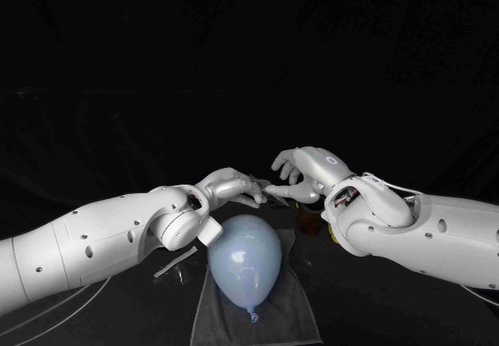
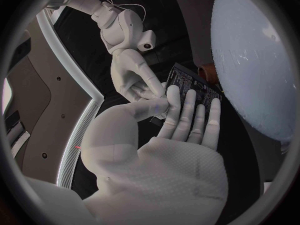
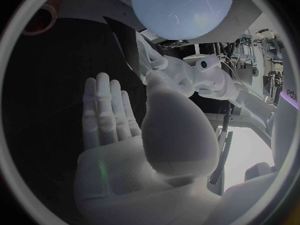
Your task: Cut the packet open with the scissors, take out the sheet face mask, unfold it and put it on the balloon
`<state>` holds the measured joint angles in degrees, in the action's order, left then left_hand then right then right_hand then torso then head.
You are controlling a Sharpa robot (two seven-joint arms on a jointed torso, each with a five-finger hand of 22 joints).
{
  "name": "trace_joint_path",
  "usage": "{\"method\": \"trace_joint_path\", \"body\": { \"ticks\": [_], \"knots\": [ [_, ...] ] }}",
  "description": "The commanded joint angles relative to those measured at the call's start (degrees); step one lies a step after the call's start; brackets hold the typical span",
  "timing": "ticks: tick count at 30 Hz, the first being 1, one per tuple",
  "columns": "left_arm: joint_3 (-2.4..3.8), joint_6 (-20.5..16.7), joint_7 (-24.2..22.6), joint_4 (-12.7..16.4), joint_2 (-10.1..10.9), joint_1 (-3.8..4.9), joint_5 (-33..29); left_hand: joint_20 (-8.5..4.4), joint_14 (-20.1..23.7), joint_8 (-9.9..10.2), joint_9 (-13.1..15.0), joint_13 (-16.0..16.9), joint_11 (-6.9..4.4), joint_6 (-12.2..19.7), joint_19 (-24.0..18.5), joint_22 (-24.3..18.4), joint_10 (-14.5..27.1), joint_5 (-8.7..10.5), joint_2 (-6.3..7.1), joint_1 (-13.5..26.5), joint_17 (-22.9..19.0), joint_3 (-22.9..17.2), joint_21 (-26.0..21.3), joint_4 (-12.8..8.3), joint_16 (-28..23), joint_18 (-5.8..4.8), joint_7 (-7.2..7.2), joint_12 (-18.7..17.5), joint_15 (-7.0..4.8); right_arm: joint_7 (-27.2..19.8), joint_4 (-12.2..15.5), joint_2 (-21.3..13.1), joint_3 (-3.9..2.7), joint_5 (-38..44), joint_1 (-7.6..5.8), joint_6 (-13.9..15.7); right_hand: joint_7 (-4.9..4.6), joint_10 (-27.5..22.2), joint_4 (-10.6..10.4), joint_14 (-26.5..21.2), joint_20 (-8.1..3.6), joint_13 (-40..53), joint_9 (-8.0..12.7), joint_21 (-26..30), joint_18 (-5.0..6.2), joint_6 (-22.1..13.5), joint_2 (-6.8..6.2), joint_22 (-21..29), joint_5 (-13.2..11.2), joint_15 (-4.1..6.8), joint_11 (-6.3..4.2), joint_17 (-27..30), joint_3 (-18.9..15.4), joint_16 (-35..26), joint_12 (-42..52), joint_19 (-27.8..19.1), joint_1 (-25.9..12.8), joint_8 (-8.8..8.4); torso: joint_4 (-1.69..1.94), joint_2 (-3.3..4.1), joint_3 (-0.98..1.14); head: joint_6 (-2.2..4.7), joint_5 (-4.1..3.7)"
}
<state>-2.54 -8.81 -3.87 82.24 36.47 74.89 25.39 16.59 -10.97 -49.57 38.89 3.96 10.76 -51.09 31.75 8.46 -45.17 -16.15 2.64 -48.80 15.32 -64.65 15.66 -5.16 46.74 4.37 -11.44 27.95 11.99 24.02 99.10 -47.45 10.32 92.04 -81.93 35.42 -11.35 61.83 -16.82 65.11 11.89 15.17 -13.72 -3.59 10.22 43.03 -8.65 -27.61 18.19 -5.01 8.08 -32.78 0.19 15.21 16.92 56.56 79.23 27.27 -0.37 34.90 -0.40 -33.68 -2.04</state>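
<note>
The left hand grasps the dark packet (image 2: pixel 190 85) in the air over the middle of the worktop. The left hand (image 1: pixel 231 186) backs it with flat fingers and its thumb across, and the right thumb touches one edge. The packet looks light, thin and slick, likely to bend or slip, so corner and edge pinches suit it. The wet mask inside should be limp and tear easily. The balloon (image 1: pixel 245 259) lies on a grey cloth (image 1: pixel 223 317) by the near edge; it is smooth and would roll.
</note>
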Motion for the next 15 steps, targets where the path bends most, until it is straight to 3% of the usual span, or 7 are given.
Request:
{"method": "trace_joint_path", "body": {
  "ticks": [1, 15],
  "knots": [
    [0.07, 0.94, -0.46, 0.27, -0.08, 0.08, -0.22, 0.07, -0.25, -1.26, 0.08, -0.10, -0.11, -0.77, 0.27, -0.04, -0.02, -0.36, -0.51, 0.07, -0.04, -2.78, -0.34, -2.81, -0.20, -0.47, 0.25, 0.29, -0.04, 2.53, -0.87, 0.79, -0.02, -0.63, 0.27, -4.07, -0.79, 0.36, 0.05, 0.34, 0.22, -0.35, 0.14, 0.05, 0.35, -0.21, 0.20, 0.54, 0.14, -0.20, 0.00, 0.11, 0.47, -0.44, -0.45, 0.24, 0.56, 0.43, -0.03, 0.01, 0.04, -0.02, 0.06],
    [0.07, 1.39, -0.47, 0.80, 0.11, 0.08, 0.07, 0.07, -0.25, -1.26, 0.08, -0.10, -0.11, -0.77, 0.27, -0.04, -0.02, -0.36, -0.51, 0.07, -0.04, -2.78, -0.34, -2.81, -0.20, -0.47, 0.25, 0.29, -0.04, 3.42, -3.99, 2.77, -0.01, -0.09, 0.77, -6.39, -0.26, 1.71, 0.14, 1.41, 0.01, -2.62, 0.95, -0.08, 0.39, 0.86, 0.97, 3.55, -0.58, 0.15, -0.50, 0.30, 3.12, -1.92, -0.88, 1.04, 2.48, 1.38, -0.08, -0.04, 0.06, -0.17, -0.08]
  ]
}}
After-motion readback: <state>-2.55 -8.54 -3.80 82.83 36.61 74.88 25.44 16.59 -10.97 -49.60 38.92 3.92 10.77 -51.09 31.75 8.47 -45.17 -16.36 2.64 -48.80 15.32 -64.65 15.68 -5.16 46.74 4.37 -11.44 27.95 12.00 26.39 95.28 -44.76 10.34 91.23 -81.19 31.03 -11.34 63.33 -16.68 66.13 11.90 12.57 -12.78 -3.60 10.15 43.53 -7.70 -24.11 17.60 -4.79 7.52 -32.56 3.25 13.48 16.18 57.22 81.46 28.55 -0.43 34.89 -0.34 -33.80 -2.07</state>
